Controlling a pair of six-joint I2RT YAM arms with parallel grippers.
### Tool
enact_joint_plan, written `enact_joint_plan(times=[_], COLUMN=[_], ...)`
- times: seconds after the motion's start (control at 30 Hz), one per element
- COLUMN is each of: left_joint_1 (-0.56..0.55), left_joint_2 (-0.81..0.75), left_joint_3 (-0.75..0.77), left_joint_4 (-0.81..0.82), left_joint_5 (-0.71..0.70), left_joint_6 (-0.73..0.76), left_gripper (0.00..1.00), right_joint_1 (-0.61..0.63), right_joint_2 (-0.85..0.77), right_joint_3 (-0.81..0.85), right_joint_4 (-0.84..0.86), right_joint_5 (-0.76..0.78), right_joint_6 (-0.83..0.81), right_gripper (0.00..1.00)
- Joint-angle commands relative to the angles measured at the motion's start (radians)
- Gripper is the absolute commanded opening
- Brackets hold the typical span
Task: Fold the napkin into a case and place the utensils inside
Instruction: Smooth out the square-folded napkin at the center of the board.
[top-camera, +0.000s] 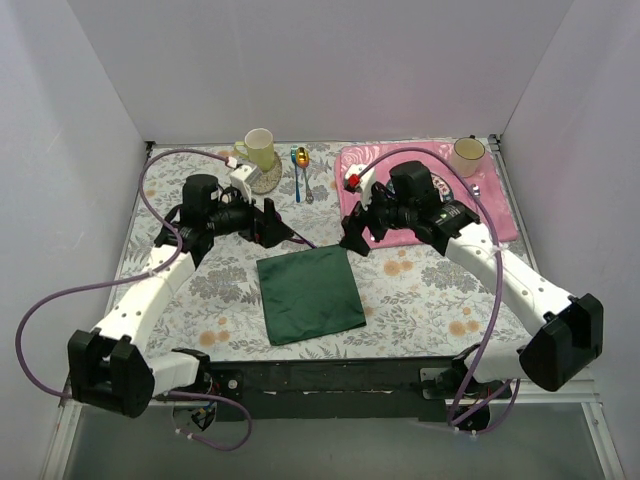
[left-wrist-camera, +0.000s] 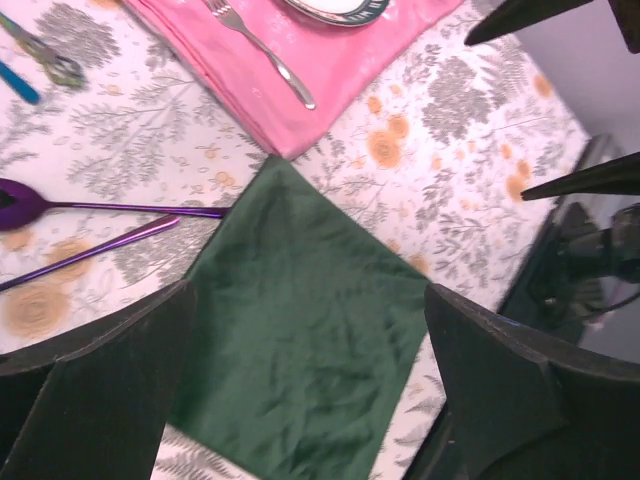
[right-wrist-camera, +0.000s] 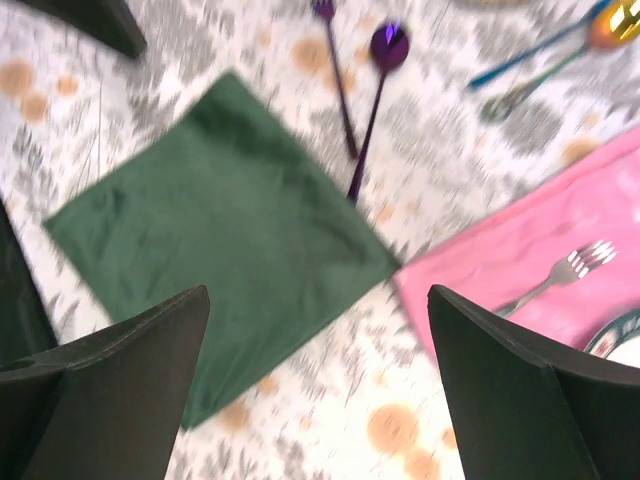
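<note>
The napkin (top-camera: 310, 295) is matt cloth, the spoon (left-wrist-camera: 120, 208) and fork (left-wrist-camera: 100, 248) glossy metal.

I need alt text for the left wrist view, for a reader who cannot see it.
A dark green napkin lies flat on a floral table, framed by the open left pincer. A purple spoon and fork lie at its left; a pink placemat with a silver fork is above.

Flat dark green napkin (top-camera: 310, 293), purple spoon (right-wrist-camera: 388, 45) and fork (right-wrist-camera: 337, 80) just beside
</note>
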Motion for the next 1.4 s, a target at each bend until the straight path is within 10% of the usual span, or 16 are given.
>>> enact_joint_plan(times=[0.0,0.27,0.8,1.37], left_joint_1=[0.028,0.028,0.025,0.151], left_joint_2=[0.139,0.265,0.599,0.669], left_joint_3=[0.061,-0.121,-0.195,-0.262], left_joint_4=[0.033,0.406,0.861,0.698], left_joint_5=[0.238,0.344,0.346,0.297], left_joint_6=[-0.147,-0.498,-0.790,-0.669], left_gripper=[0.98,0.98,0.98,0.98], right_joint_1=[-0.004,-0.008,-0.058,-0.107], right_joint_2=[0.078,0.524,0.656,0.750], right_joint_3=[0.013,0.274,0.019,-0.040], right_joint_4=[0.311,0.102,0.572,0.567], right_joint_5=[-0.050,-0.538,-0.542,-0.517], right_joint_6=[0.069,0.392,0.751,0.764], right_gripper=[0.99,0.99,0.99,0.99])
